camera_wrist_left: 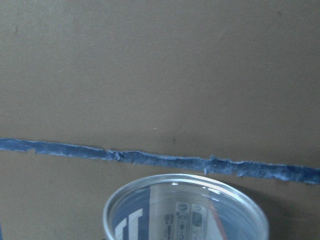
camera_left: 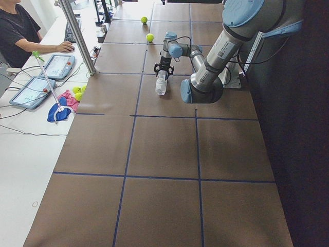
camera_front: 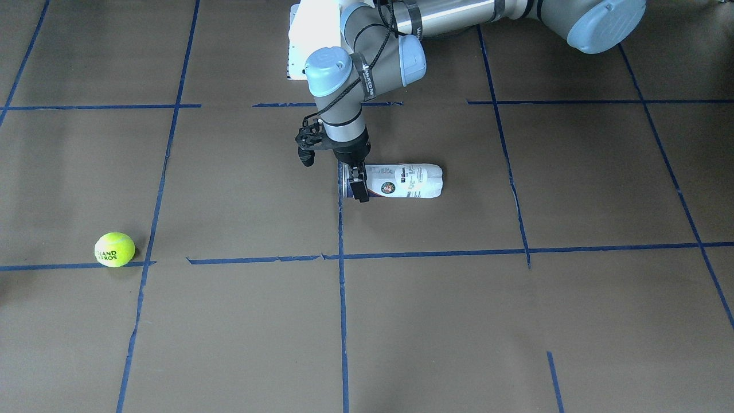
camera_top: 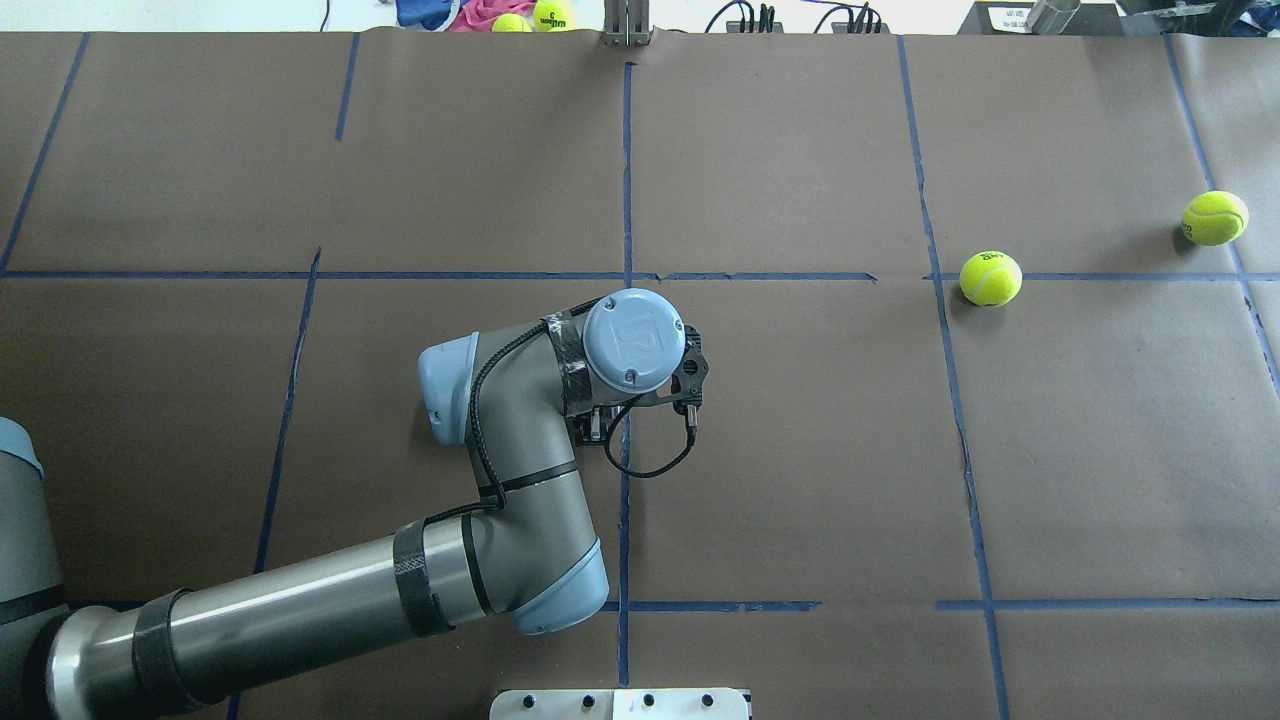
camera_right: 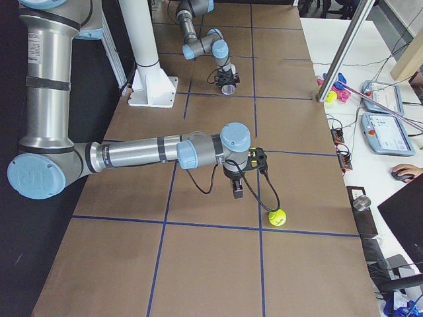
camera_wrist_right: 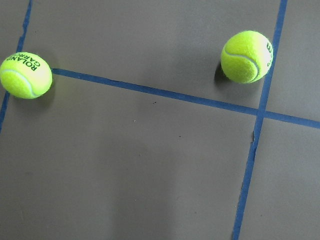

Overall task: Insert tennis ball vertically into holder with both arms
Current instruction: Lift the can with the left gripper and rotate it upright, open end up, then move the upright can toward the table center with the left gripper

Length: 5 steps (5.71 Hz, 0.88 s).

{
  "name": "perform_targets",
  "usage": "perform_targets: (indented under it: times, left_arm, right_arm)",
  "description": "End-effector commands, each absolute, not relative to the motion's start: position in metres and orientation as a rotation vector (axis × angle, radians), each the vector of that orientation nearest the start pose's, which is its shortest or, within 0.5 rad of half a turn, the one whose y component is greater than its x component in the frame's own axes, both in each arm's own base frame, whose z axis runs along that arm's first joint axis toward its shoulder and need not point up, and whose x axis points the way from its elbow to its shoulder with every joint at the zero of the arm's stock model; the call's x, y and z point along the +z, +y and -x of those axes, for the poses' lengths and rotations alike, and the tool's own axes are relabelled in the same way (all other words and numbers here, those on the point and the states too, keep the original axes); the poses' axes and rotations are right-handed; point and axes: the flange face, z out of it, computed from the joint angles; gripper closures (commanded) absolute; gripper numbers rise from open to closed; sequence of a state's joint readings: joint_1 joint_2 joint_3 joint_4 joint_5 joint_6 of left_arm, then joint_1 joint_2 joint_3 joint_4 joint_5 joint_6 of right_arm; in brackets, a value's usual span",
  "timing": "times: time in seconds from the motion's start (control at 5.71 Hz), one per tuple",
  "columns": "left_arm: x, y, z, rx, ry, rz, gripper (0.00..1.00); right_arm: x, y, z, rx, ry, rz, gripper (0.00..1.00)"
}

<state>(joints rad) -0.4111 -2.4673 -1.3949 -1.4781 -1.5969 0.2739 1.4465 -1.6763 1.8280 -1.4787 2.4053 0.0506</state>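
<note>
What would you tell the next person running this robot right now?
Left gripper: at the open end of the Wilson tennis-ball can; clamped or not, cannot tell.
Right gripper: above the table, seen only side-on; open or shut, cannot tell.
Can lies on its side. Roland Garros tennis ball and a second tennis ball lie loose.
Done: no ball inserted. To do: stand the can upright, put a ball in.

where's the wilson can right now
In the front-facing view the holder lies on its side mid-table, its open end at the left gripper, just right of a blue tape line.
</note>
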Motion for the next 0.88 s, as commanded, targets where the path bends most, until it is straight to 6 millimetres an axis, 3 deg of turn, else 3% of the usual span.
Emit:
perform_targets:
  times: [0.0, 0.35, 0.53, 0.7]
  left_arm:
    - [0.187, -0.427, -0.650, 1.379, 0.339, -0.648, 0.28]
    - [0.160, -0.438, -0.641, 1.268, 0.434, -0.799, 0.30]
    - [0.121, -0.453, -0.606, 1.133, 0.527, -0.935, 0.29]
    - [0.106, -0.451, -0.562, 0.940, 0.687, -1.071, 0.29]
  right_arm:
    - [0.566, -0.460, -0.002, -0.171, -0.848, -0.158, 0.00]
    - [0.566, -0.460, -0.002, -0.171, -0.848, -0.159, 0.00]
    - [0.565, -0.460, -0.002, -0.171, -0.848, -0.160, 0.00]
    - [0.564, -0.460, -0.002, -0.173, -0.848, -0.161, 0.00]
